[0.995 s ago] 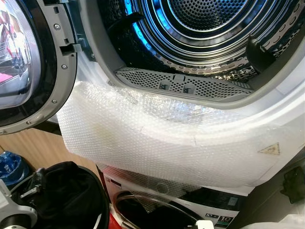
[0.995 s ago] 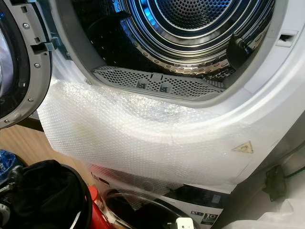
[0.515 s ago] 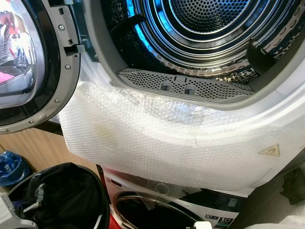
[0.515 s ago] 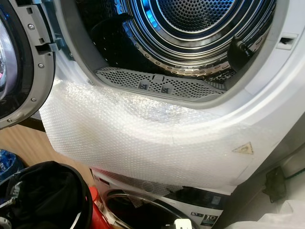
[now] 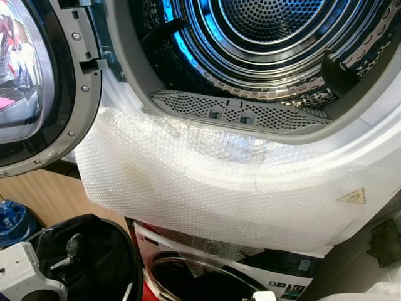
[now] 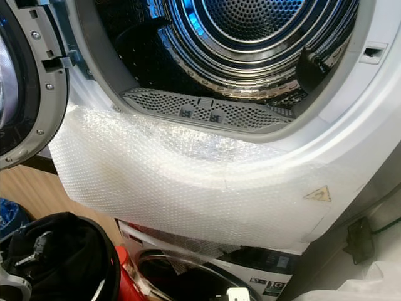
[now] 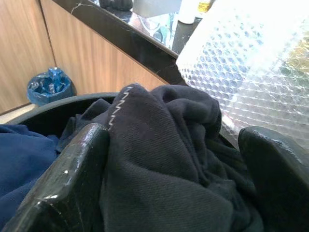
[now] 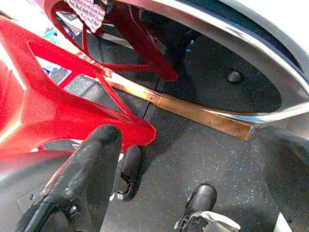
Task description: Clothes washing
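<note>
Bubble wrap (image 5: 213, 188), clear and dimpled, drapes over the white front of the upper machine (image 5: 376, 157), just below its open perforated steel drum (image 5: 269, 31). You can see the round glass door (image 5: 31, 81) swung open beside the drum mouth, and a second white washing machine (image 5: 250, 276) stacked under the bubble wrap. Behind the wrap runs light wood panelling (image 7: 29, 43) topped by a black marble counter (image 7: 120, 34), with a small bin lined in blue plastic (image 7: 48, 86) on the floor against the panelling.

The lower machine's door is cut off at the picture edge, and its label is too small to read.

Below the bubble wrap sits a round black laundry basket (image 5: 119, 251) holding dark clothes. Your left gripper (image 7: 178, 174) hangs over it: the dark grey garment (image 7: 164, 159) bunches up between the two black fingers (image 7: 63, 179), which stand apart on either side of it, one pressed against the cloth; whether they clamp it you cannot tell. A blue garment (image 7: 24, 159) lies beside it in the basket.

Your right gripper (image 8: 188, 159) hangs low with its fingers spread wide, over speckled dark floor (image 8: 193, 145) near a red plastic frame (image 8: 58, 101).
</note>
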`<state>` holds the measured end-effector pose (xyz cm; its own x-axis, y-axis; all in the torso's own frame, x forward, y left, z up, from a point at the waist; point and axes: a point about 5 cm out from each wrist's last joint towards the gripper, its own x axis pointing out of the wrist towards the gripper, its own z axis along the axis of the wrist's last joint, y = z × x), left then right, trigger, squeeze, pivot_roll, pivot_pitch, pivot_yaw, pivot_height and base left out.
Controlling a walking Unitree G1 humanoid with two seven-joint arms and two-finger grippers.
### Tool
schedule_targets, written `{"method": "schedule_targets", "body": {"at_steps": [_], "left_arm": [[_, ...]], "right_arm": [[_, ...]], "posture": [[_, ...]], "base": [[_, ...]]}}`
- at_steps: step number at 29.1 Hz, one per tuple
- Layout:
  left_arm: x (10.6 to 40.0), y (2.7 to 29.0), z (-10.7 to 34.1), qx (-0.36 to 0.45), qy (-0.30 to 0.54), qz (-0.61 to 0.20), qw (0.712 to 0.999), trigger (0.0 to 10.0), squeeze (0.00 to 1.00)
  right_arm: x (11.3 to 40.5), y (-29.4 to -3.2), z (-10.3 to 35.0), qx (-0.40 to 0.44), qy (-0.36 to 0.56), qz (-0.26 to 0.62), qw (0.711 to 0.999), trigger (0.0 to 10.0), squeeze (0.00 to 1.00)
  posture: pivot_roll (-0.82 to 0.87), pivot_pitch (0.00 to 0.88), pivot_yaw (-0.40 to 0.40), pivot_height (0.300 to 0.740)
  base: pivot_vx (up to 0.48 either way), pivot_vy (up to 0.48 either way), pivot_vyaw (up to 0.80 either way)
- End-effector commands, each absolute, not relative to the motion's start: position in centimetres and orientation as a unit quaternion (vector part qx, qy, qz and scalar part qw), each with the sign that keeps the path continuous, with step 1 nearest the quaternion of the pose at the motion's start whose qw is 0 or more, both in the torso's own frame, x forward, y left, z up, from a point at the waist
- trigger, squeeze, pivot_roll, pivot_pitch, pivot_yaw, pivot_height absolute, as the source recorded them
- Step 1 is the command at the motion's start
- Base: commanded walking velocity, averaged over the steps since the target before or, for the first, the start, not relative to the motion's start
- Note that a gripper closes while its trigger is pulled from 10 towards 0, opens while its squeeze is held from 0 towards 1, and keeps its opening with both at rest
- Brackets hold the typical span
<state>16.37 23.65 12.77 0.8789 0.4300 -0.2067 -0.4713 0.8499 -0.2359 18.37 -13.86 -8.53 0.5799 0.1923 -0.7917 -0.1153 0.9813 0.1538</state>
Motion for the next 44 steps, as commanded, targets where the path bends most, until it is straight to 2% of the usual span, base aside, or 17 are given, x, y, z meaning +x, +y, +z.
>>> {"method": "schedule_targets", "body": {"at_steps": [1,8,25,29,33,39,44], "left_arm": [[16.3,23.5,12.6,-0.137,0.088,0.233,0.959,10.0,0.00],[15.6,23.8,12.4,-0.128,0.101,0.252,0.954,10.0,0.00],[16.4,24.5,11.9,-0.099,0.132,0.292,0.942,10.0,0.00],[16.8,25.5,12.1,-0.082,0.126,0.317,0.937,10.0,0.00],[17.6,26.0,12.4,-0.083,0.118,0.315,0.938,10.0,0.00],[18.6,25.9,11.3,-0.039,0.160,0.304,0.938,10.0,0.00],[19.4,25.5,11.2,-0.041,0.168,0.287,0.942,10.0,0.00]], "right_arm": [[18.6,-13.8,-8.4,0.041,0.446,0.092,0.889,10.0,0.00],[18.8,-14.1,-8.3,0.036,0.446,0.091,0.890,10.0,0.00],[18.7,-13.9,-8.3,0.024,0.447,0.106,0.888,10.0,0.00],[18.9,-14.3,-8.3,0.020,0.446,0.102,0.889,10.0,0.00],[18.9,-14.5,-8.3,0.018,0.446,0.102,0.889,10.0,0.00],[18.8,-14.5,-8.3,0.011,0.447,0.104,0.889,10.0,0.00],[19.1,-14.5,-8.1,0.011,0.443,0.104,0.890,10.0,0.00]], "posture": [[0.38,0.000,0.011,0.740],[0.39,0.000,0.009,0.740],[0.39,0.000,-0.017,0.740],[0.39,0.000,-0.026,0.740],[0.39,0.000,-0.030,0.740],[0.39,0.000,-0.040,0.740],[0.38,0.000,-0.037,0.740]], "base": [[0.000,0.000,0.00],[0.000,0.000,0.00],[0.000,0.000,0.00],[0.000,0.000,0.00],[0.000,0.000,0.00],[0.000,0.000,0.00],[0.000,0.000,0.00]]}}
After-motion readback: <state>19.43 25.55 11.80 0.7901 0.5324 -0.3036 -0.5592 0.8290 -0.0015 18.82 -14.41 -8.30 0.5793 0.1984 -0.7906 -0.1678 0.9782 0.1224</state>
